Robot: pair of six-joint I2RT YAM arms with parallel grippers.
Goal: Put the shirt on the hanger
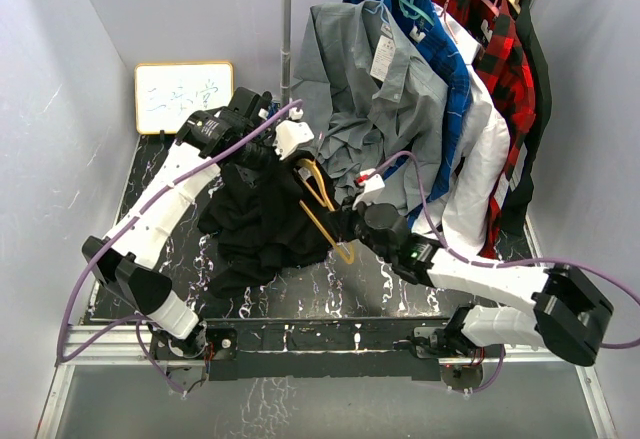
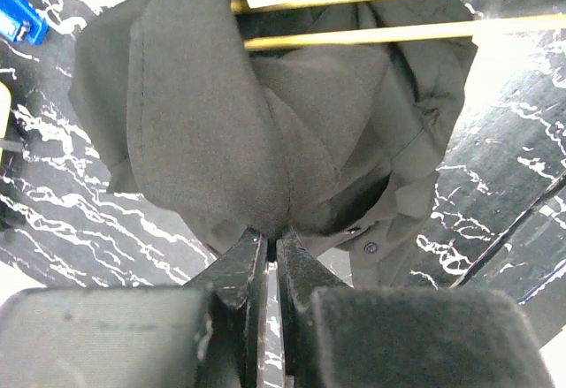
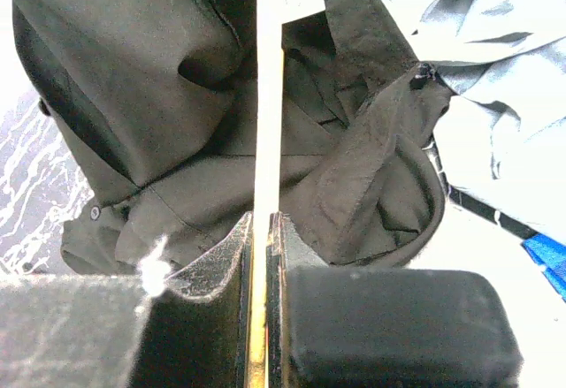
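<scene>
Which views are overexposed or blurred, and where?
Top external: even light, sharp, but the shirt is too dark for detail. Left wrist: the left end effector is blurred, corners blown out white. Right wrist: the right end effector is blurred; the hanger and grey shirt are overexposed.

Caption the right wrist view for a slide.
Right pincer shut on the yellow hanger, with the black shirt bunched behind it.

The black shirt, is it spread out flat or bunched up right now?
Bunched up. The shirt sits in a crumpled heap, one fold pinched by the left gripper, with the hanger lying across its folds.
</scene>
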